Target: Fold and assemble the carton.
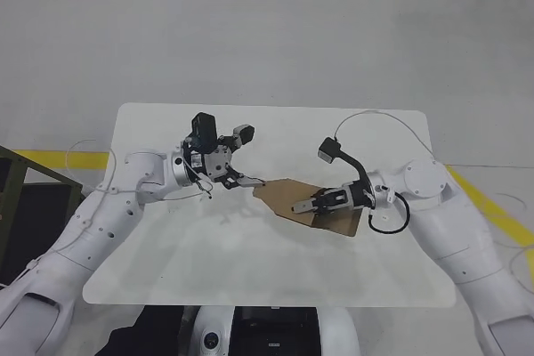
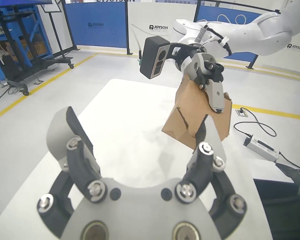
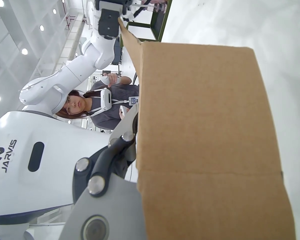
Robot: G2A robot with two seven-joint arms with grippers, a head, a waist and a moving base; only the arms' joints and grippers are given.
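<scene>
The flattened cardboard carton (image 1: 334,221) hangs tilted over the middle of the table (image 1: 249,258), pinched by the right gripper (image 1: 299,209). Its pointed end faces the left gripper (image 2: 140,123), which is spread wide just beside it.

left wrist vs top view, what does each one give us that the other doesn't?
Left wrist view: a close look at the left gripper, jaws wide open, one jaw close to the carton's lower edge; a power adapter on the floor. Top view: the whole table and both arms, with the carton between them. Both: the right gripper clamped on the carton.
</scene>
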